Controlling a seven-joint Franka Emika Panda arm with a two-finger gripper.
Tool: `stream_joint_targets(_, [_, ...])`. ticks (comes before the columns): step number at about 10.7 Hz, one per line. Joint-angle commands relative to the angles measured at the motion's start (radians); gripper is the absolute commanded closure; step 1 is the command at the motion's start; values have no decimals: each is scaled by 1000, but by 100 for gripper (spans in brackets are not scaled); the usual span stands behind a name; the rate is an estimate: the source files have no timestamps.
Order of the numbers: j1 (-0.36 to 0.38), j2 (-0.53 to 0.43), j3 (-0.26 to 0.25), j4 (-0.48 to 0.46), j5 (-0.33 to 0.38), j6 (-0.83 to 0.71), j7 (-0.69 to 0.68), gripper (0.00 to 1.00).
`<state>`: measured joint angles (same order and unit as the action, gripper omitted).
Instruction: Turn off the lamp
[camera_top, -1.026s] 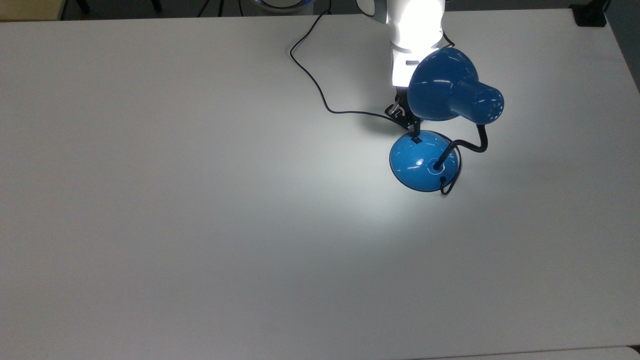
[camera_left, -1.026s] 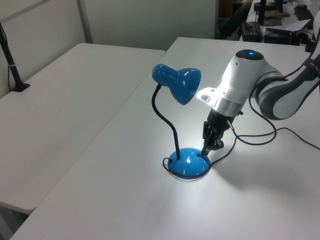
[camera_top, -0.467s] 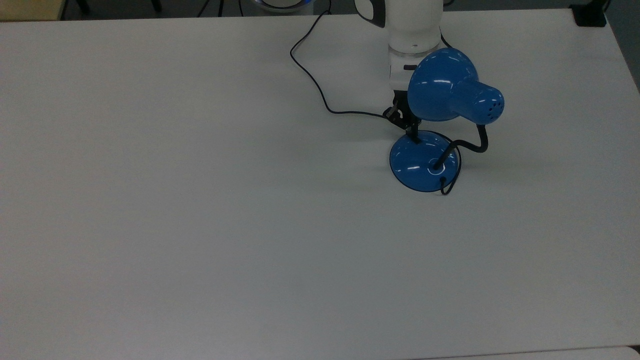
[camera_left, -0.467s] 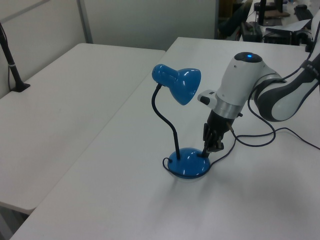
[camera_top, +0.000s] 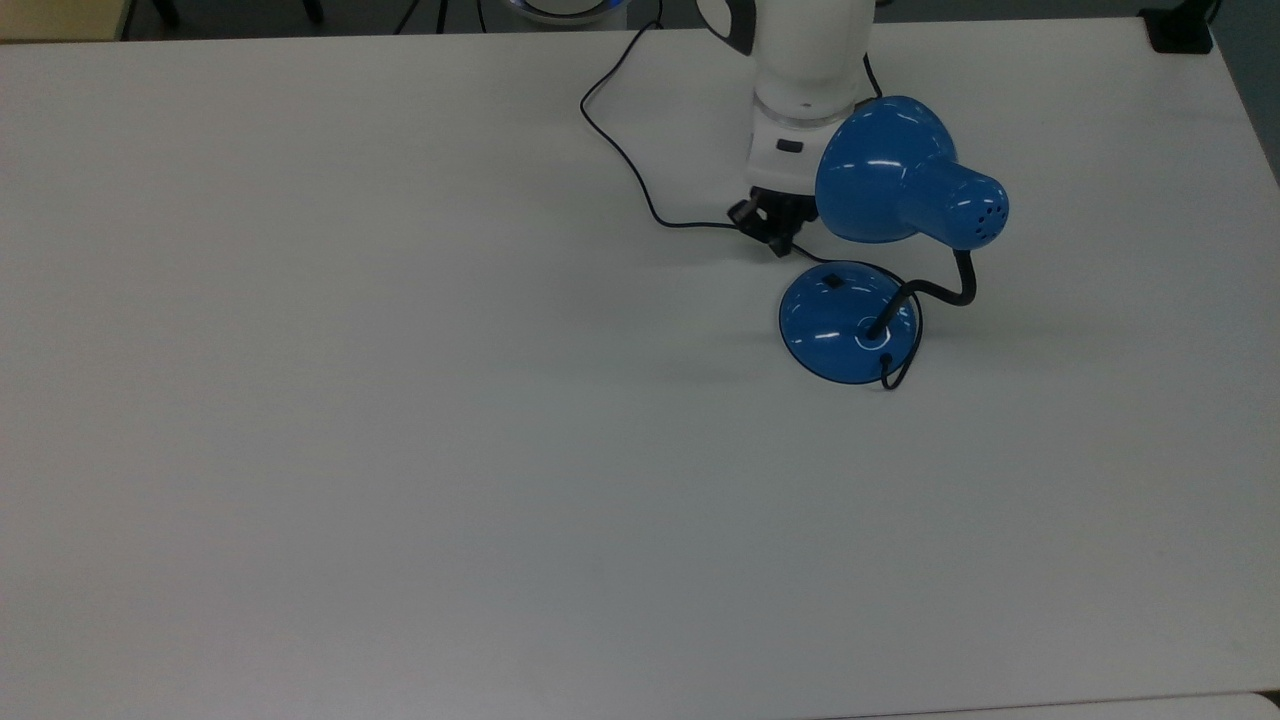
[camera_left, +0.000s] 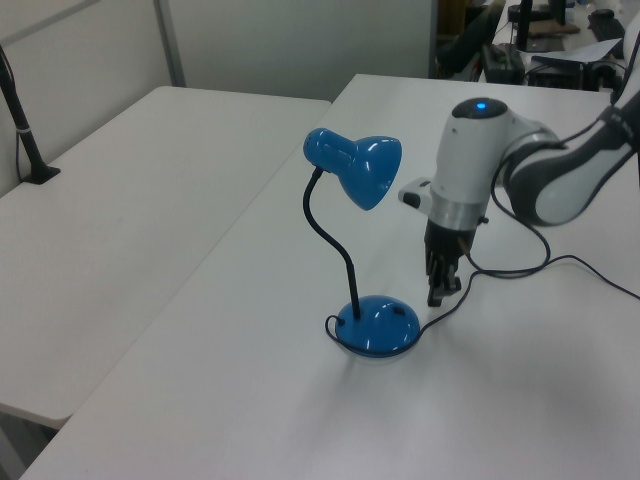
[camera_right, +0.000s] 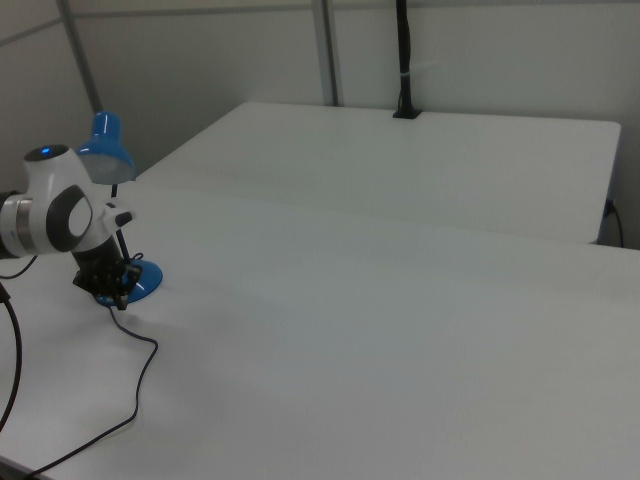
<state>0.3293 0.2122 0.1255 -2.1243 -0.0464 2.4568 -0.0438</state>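
**Gripper lifted off the lamp base; lamp dark**

Since the earlier frames, your gripper (camera_top: 778, 243) has left the small black switch (camera_top: 831, 281) and moved toward the top view's left, so it is now clear of the blue base (camera_top: 848, 322); the pool of light seen a second ago is gone. You see the lamp (camera_left: 352, 170) unlit near the table's (camera_top: 400, 450) far edge in the top view, toward that edge's right corner. Its shade (camera_top: 885, 170) hangs above the base on a bent black neck (camera_left: 335, 245). The thin black cord (camera_top: 620, 150) runs across the table under the gripper. In the left view the gripper (camera_left: 438, 296) points down beside the base, apart from it. Its fingers are almost fully closed.
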Motion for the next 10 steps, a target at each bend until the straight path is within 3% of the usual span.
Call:
stream_joint_targets(1, [-99, -102, -7, 50, -3, -284, 19, 98])
stream_joint_targets(3, [-204, -125, -7, 171, -41, -495, 9, 94])
stream_joint_targets(5, [-265, -132, -9, 280, -44, -631, 12, 92])
stream_joint_targets(7, [-309, -157, -9, 357, -44, -721, 21, 79])
stream_joint_targets(8, [-312, -159, -10, 401, -44, -767, 21, 67])
stream_joint_targets(10, [-343, -157, -17, 501, -38, -843, 22, 19])
